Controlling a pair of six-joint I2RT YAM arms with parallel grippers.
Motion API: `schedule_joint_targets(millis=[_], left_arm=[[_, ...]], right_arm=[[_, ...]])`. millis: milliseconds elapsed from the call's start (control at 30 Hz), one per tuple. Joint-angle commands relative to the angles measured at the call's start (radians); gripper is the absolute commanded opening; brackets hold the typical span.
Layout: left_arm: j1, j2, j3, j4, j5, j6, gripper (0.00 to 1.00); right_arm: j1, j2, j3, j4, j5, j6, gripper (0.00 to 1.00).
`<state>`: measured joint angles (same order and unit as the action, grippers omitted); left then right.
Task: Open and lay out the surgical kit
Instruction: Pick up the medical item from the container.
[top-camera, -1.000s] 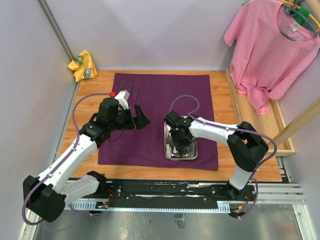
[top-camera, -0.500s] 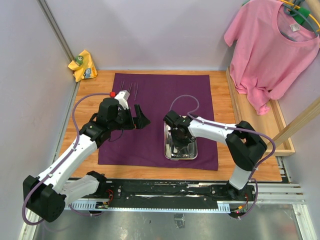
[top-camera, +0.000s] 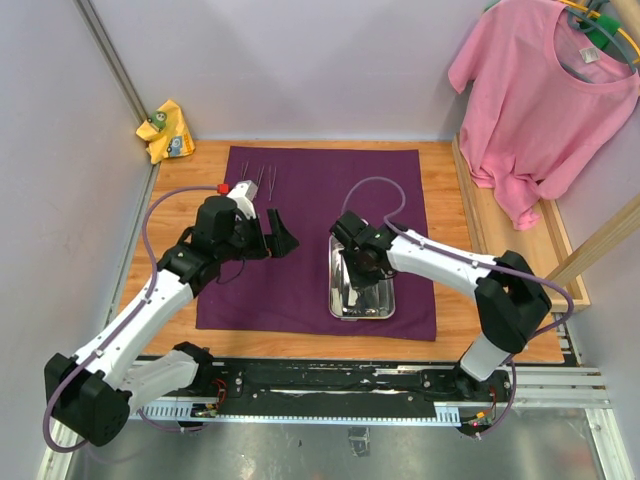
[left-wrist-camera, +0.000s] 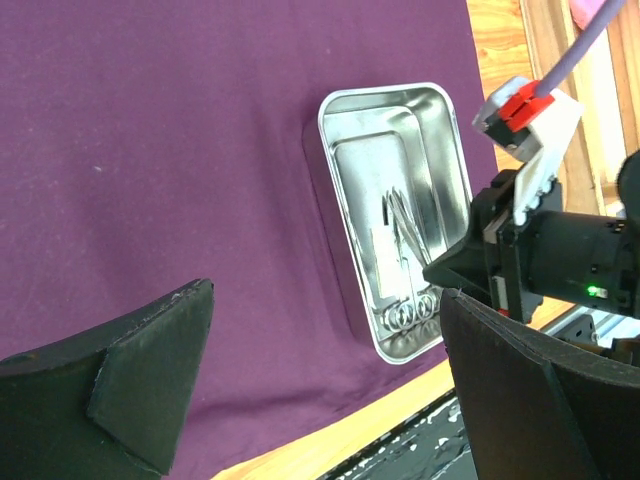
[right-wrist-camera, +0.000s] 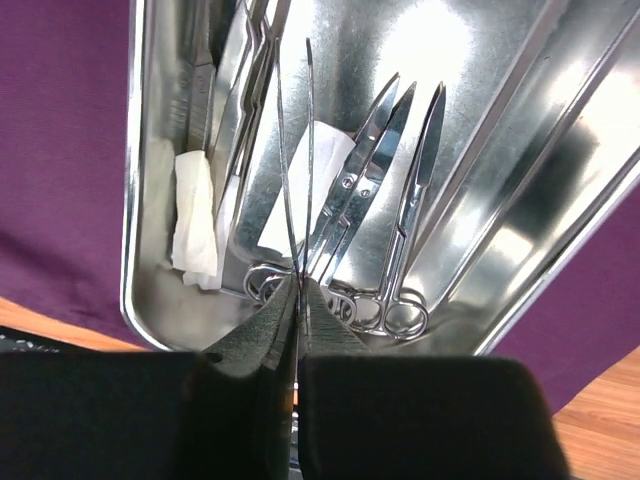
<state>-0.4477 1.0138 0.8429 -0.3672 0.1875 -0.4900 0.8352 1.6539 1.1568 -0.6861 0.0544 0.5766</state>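
Firstly, our left gripper (top-camera: 283, 236) hovered with jaws wide over the purple cloth wrap (top-camera: 320, 190), spread flat on the worktop (top-camera: 440, 200), probably waiting to help. Further right, our right gripper (top-camera: 364, 290) stood above the steel tray (top-camera: 336, 296). Only its wrist view showed jaws pinching slim forceps (right-wrist-camera: 306, 150), we judged to lift them out, with scissors (right-wrist-camera: 400, 210) and gauze (right-wrist-camera: 195, 215) lying inside.

You are getting bright, even light; glare is flaring off the steel tray (right-wrist-camera: 470, 70), the right gripper's fingers (right-wrist-camera: 420, 420) blurring.
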Motion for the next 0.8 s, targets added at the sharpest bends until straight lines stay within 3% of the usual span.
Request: schedule_joint_targets(millis=[0, 233, 600, 767], left_arm=[[-0.006, -0.031, 0.041, -0.021, -0.021, 0.022, 0.99], [-0.006, -0.075, 0.074, -0.065, -0.046, 0.03, 0.99], [-0.006, -0.139, 0.123, -0.154, -0.08, 0.005, 0.99], [-0.006, -0.158, 0.147, -0.18, -0.086, 0.008, 0.99]], right_arm=[[0.007, -0.048, 0.052, -0.059, 0.044, 0.004, 0.01], [-0.067, 0.044, 0.31, -0.077, 0.034, -0.04, 0.01], [-0.16, 0.53, 0.938, -0.059, 0.007, 0.028, 0.01], [-0.161, 0.681, 1.091, 0.068, -0.009, 0.058, 0.01]])
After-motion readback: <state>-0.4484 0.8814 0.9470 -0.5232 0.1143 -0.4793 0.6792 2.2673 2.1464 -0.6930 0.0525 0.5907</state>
